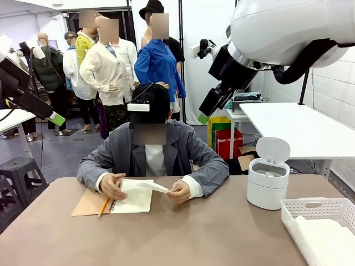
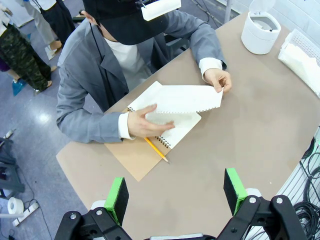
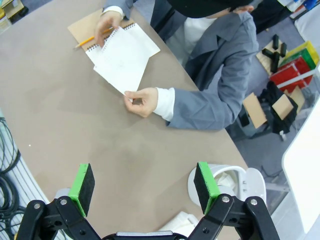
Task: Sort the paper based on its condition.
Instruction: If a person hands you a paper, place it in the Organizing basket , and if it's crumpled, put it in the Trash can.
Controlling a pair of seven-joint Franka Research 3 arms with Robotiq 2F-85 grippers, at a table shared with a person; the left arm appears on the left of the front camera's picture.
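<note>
The white basket (image 1: 319,221) at the table's (image 1: 194,233) near edge holds white sheets. The left gripper (image 2: 175,195) and right gripper (image 3: 145,185) hang high above the table, fingers spread, empty. The paper (image 2: 187,98), a single thin sheet, is over the notebook (image 2: 165,122), pinched by the person's hand (image 2: 218,79) while the other hand (image 2: 145,121) presses the notebook. Judged light, limp, easily creased; grip a free edge. The round white bin (image 1: 268,180) stands open, well right of the notebook; the brown tabletop looks smooth.

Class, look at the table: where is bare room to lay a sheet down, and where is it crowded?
Free: the near tabletop, between the notebook and the white basket. Crowded: around the notebook, where the person's hands hold the paper, and the bin corner.
</note>
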